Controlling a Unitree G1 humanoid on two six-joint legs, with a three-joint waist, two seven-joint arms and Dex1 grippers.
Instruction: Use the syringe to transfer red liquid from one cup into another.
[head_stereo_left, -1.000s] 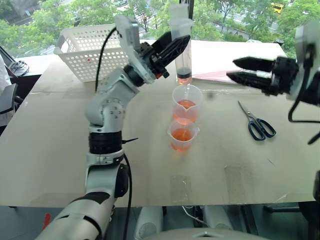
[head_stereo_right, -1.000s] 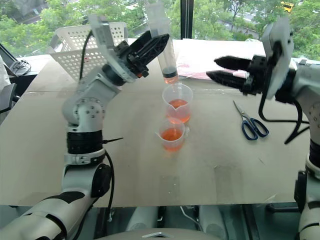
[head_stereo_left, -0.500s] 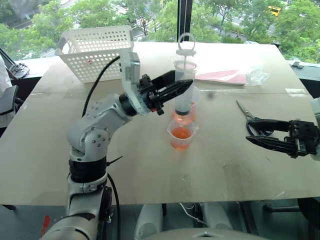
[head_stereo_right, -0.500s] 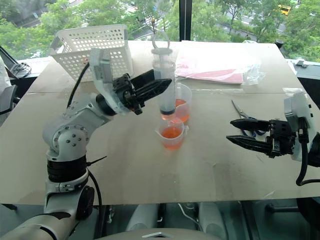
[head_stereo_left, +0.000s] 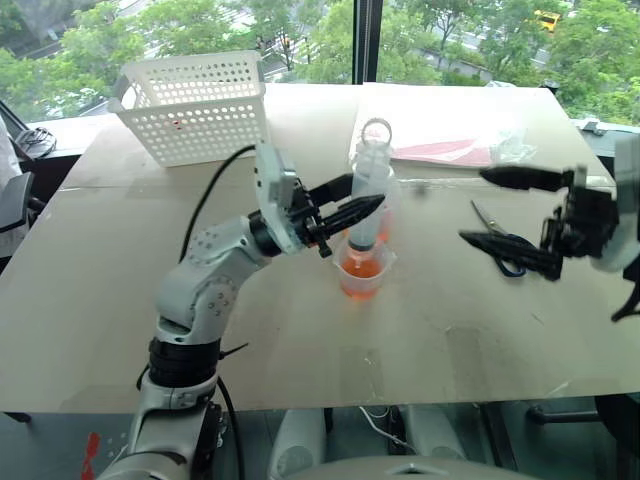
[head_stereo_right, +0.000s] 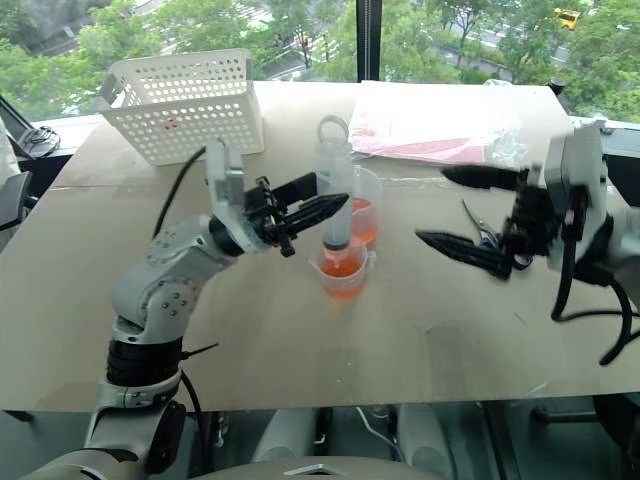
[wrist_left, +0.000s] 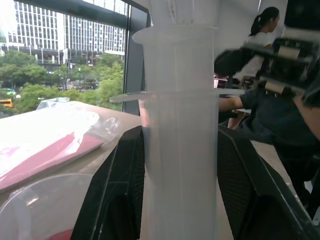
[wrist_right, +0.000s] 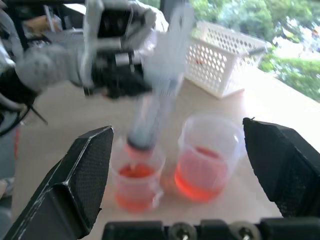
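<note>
So the left gripper (head_stereo_left: 372, 205) is pinching the syringe (head_stereo_left: 368, 195) upright by its barrel, tip down in the short cup (head_stereo_left: 361, 275), which has red liquid (head_stereo_left: 361, 270) in it. The tall cup (head_stereo_right: 363, 208) sits just behind, touching or nearly so, also part full of red. Right gripper (head_stereo_left: 497, 208) hangs above the counter (head_stereo_left: 300, 330) off to the right, fingers spread wide, nothing in them. White basket (head_stereo_left: 195, 105) at the back left, scissors (head_stereo_right: 474, 222) by the right gripper

Left pincer (head_stereo_left: 362, 212) clamped, right pincer (head_stereo_left: 505, 208) spread wide
</note>
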